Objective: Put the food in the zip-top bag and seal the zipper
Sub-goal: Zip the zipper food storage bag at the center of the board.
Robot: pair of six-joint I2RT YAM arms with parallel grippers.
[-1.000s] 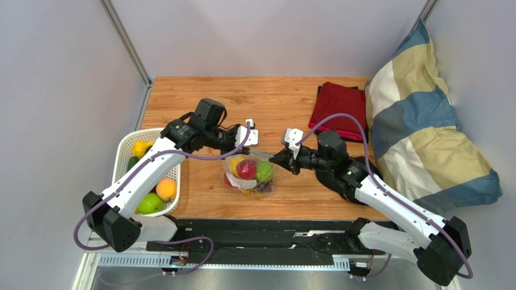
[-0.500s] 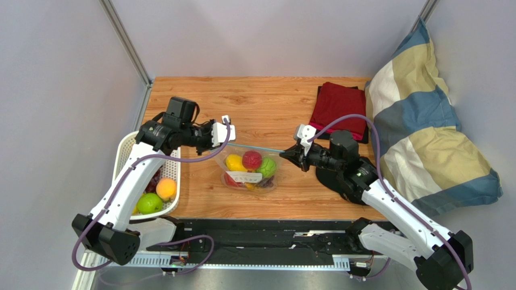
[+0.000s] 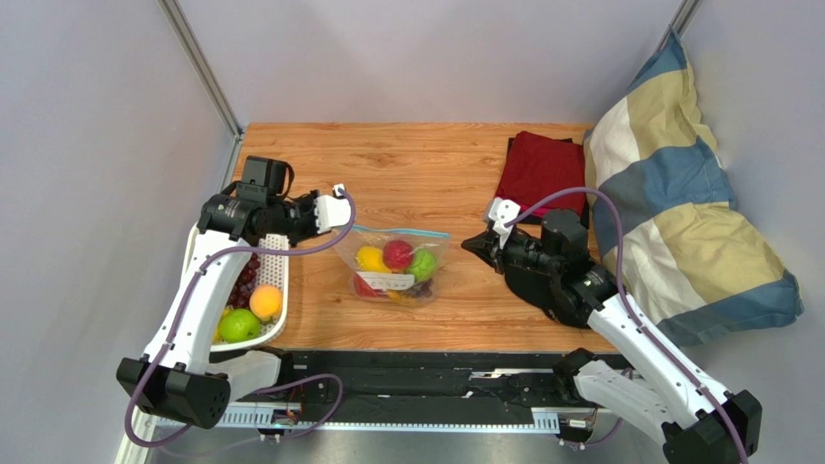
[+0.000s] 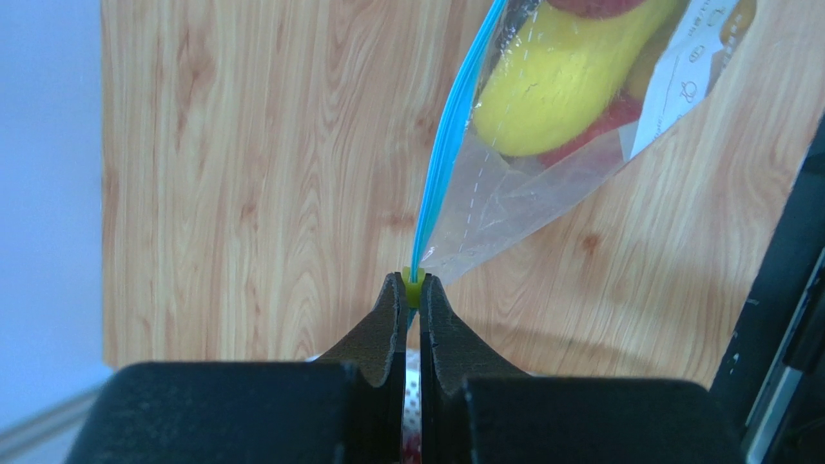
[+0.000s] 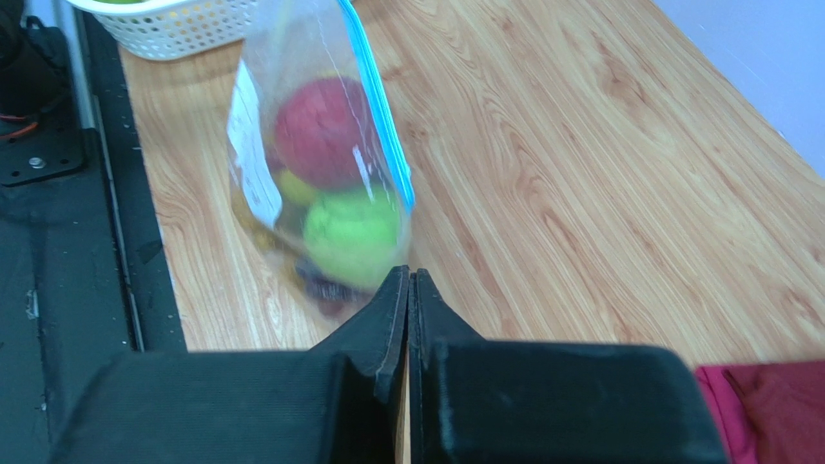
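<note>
The clear zip-top bag [image 3: 392,275] is held up over the wooden table with a yellow fruit [image 3: 371,258], a red apple [image 3: 398,254] and a green apple [image 3: 422,263] inside. Its light blue zipper [image 3: 402,231] runs along the far edge. My left gripper [image 3: 344,220] is shut on the zipper's yellow-green slider [image 4: 413,288] at the strip's left end. The strip [image 4: 445,145] rises from the jaws. My right gripper [image 3: 469,244] is shut and empty, a little right of the bag's right corner. In the right wrist view the bag [image 5: 320,155] is just beyond the closed tips [image 5: 408,274].
A white slatted basket [image 3: 205,235] at the left edge holds a green apple [image 3: 238,326], an orange peach [image 3: 264,302] and dark grapes [image 3: 244,285]. A red cloth [image 3: 542,174] and a striped pillow [image 3: 678,213] lie at the right. A black rail [image 3: 416,372] runs along the near edge.
My left gripper has moved left along the zipper to its left end. The bag has stayed about where it was, still held up. My right gripper has drawn back right, off the bag's corner.
</note>
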